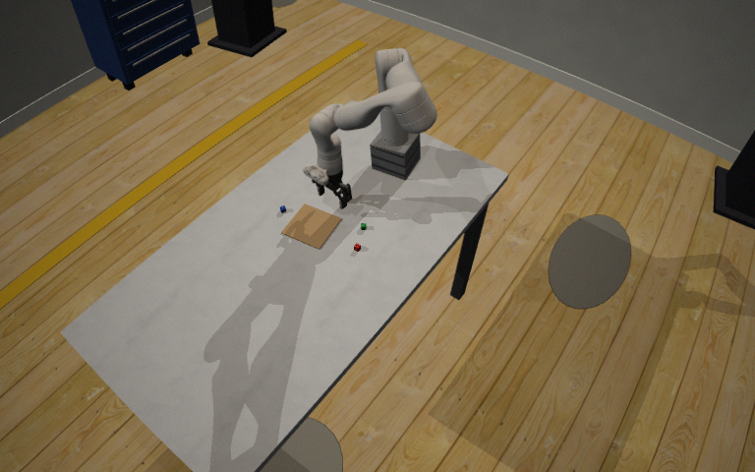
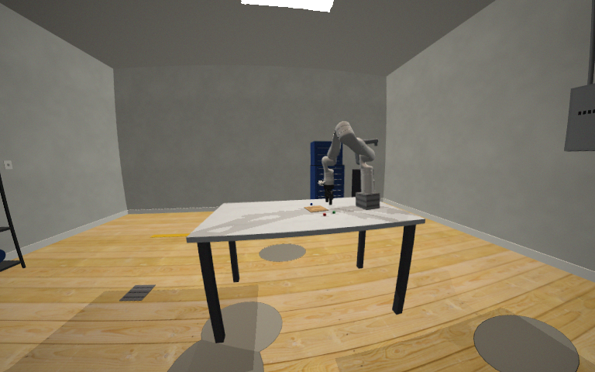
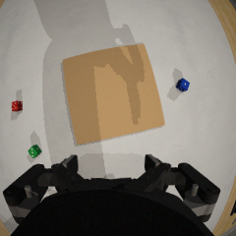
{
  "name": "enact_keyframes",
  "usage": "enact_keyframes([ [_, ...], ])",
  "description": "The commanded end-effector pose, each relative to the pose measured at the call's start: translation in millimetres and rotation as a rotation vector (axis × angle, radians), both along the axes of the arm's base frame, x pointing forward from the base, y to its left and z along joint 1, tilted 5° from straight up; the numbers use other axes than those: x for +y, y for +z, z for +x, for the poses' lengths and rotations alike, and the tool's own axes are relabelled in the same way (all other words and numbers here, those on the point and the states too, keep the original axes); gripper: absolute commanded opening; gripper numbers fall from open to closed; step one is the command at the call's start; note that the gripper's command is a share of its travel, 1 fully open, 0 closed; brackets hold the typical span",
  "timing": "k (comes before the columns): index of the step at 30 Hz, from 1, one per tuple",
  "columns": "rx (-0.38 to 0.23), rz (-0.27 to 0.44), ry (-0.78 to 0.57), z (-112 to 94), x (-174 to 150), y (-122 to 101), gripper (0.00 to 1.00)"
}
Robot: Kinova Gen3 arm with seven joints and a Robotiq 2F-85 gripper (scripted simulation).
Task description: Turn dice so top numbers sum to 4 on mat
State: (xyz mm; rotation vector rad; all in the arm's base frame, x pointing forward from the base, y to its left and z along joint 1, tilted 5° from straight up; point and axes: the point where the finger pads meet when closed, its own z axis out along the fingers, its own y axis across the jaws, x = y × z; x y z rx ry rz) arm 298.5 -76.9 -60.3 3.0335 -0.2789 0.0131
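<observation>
A tan square mat lies flat on the grey table; it also shows in the wrist view and in the exterior view. No die is on it. A blue die lies on the table off one side of the mat. A green die and a red die lie off the opposite side. My gripper hangs open and empty above the table, just beyond the mat's edge nearest the robot base. The pips are too small to read.
The robot's grey base block stands on the table near its far end. The table edge and wooden floor lie close behind the blue die. A blue drawer cabinet stands on the floor away from the table.
</observation>
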Motion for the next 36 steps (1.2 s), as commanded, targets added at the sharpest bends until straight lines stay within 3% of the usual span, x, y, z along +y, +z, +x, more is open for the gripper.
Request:
enact_keyframes([
  [1, 0.000, 0.001, 0.037, -1.7, 28.1, 0.1, 1.00],
  [18, 0.000, 0.001, 0.037, -20.5, 107.6, -7.5, 1.00],
  [36, 0.000, 0.001, 0.037, -28.2, 140.1, -10.6, 1.00],
])
